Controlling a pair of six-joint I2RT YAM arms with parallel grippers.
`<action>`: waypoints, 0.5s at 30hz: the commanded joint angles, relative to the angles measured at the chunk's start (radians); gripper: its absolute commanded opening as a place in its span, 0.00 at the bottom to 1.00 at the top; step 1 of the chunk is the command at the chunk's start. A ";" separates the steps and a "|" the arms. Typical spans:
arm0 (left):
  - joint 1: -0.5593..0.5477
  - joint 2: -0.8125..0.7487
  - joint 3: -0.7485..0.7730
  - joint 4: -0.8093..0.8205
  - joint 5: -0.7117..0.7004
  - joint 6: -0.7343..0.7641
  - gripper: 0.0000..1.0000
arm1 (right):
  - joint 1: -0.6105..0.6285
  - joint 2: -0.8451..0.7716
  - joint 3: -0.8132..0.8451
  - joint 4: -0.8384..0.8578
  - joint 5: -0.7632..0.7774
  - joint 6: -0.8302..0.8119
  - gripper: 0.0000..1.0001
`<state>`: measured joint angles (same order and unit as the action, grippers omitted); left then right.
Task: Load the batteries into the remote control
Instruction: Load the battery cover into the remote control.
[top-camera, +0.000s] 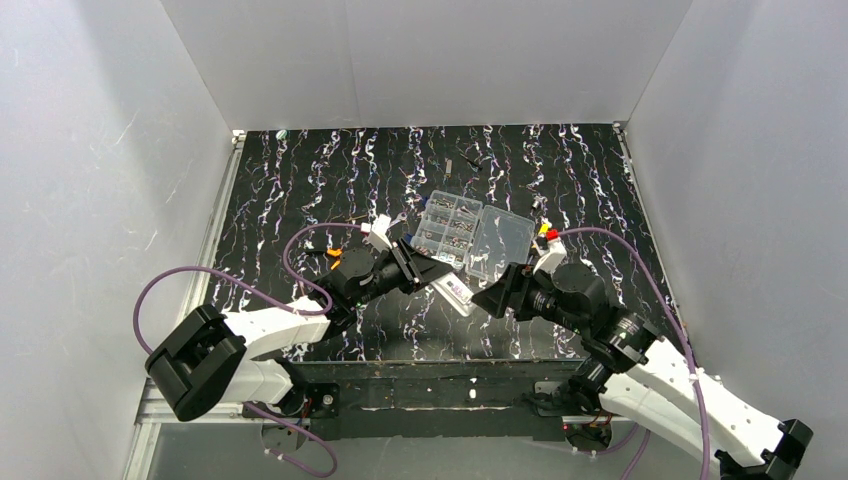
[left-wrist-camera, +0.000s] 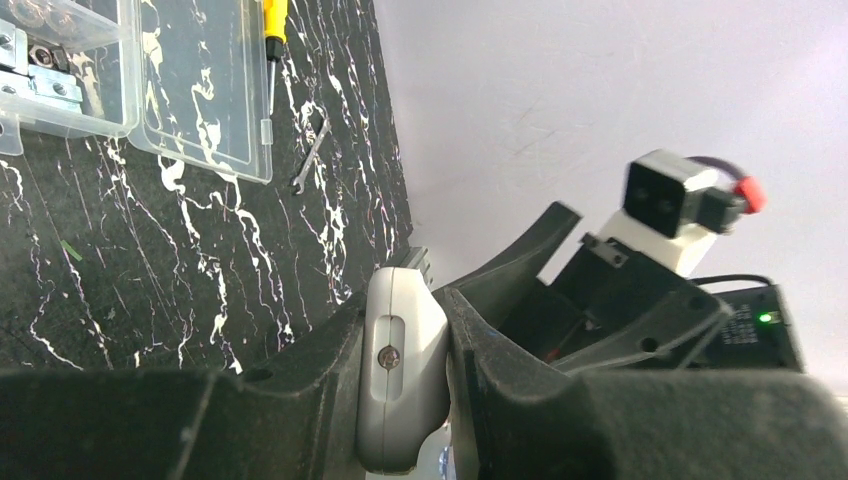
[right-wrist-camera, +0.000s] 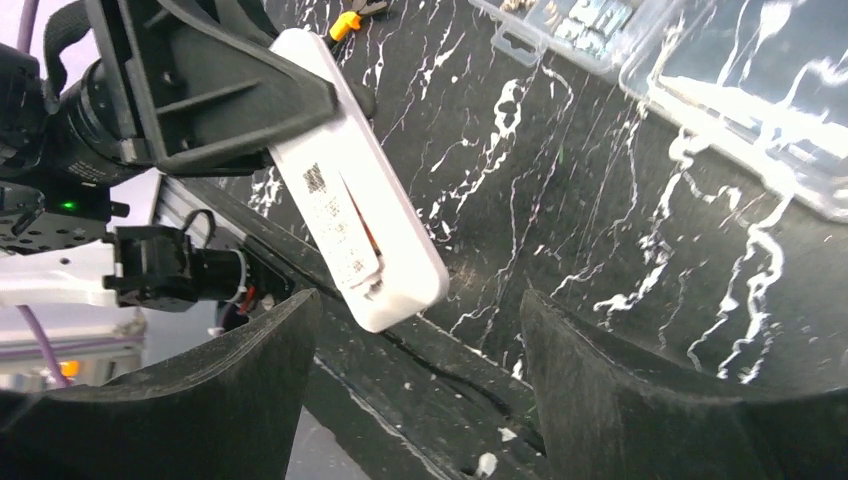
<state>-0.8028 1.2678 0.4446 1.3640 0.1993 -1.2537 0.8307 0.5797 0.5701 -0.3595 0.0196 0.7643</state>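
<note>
The left gripper (top-camera: 428, 270) is clenching one end of the remote (top-camera: 456, 290) and holding it tilted in the air over the near part of the table (top-camera: 300, 180). In the right wrist view the remote's labelled face (right-wrist-camera: 350, 225) is showing, with a brownish slit along one edge. The right gripper (top-camera: 492, 293) is facing the remote's free end with its jaws spread wide, grasping nothing. That end is lying just before the gap between its fingers (right-wrist-camera: 250, 370), and no touch is showing.

Behind both grippers a clear box (top-camera: 460, 201) is sitting open on the table. Its small compartments are holding silvery parts too small to name. Its lid (top-camera: 503, 240) is lying flat beside it. A yellow screwdriver (left-wrist-camera: 272, 40) and a small wrench (left-wrist-camera: 312, 155) are lying just past the lid's edge.
</note>
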 joint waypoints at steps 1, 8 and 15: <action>-0.006 -0.017 0.053 0.077 0.025 -0.004 0.00 | -0.004 -0.023 -0.101 0.230 -0.012 0.252 0.83; -0.006 -0.029 0.049 0.067 0.025 0.000 0.00 | -0.007 -0.088 -0.245 0.430 -0.012 0.392 0.83; -0.007 -0.021 0.052 0.071 0.028 -0.002 0.00 | -0.008 -0.088 -0.260 0.445 -0.012 0.408 0.76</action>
<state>-0.8028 1.2678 0.4557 1.3563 0.2039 -1.2564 0.8253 0.4965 0.3126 -0.0139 0.0074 1.1332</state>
